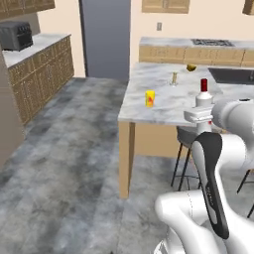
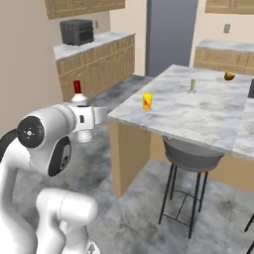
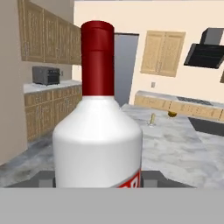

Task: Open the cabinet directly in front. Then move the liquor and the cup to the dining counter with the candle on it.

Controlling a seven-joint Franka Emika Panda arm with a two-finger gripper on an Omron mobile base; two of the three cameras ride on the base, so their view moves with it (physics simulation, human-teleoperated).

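the liquor (image 3: pixel 97 131) is carried upright in the gripper (image 2: pixel 83 130), clamped round its body, red cap up, off the near corner of the dining counter (image 2: pixel 208 119) and not yet over it. the cup (image 1: pixel 150 98) already stands on the marble near that corner, and the candle (image 1: pixel 174 78) further in, well apart from it. so this looks like the last carry: cup done, bottle in transit. the next move calls for bringing the bottle over the top, lowering it level onto bare marble clear of the cup, then letting go. the fingers are mostly hidden behind the bottle in the hand view, and the gripper covers its middle in both base views, so the label barely shows. a stool (image 2: pixel 191 158) sits under the counter edge, out of the way
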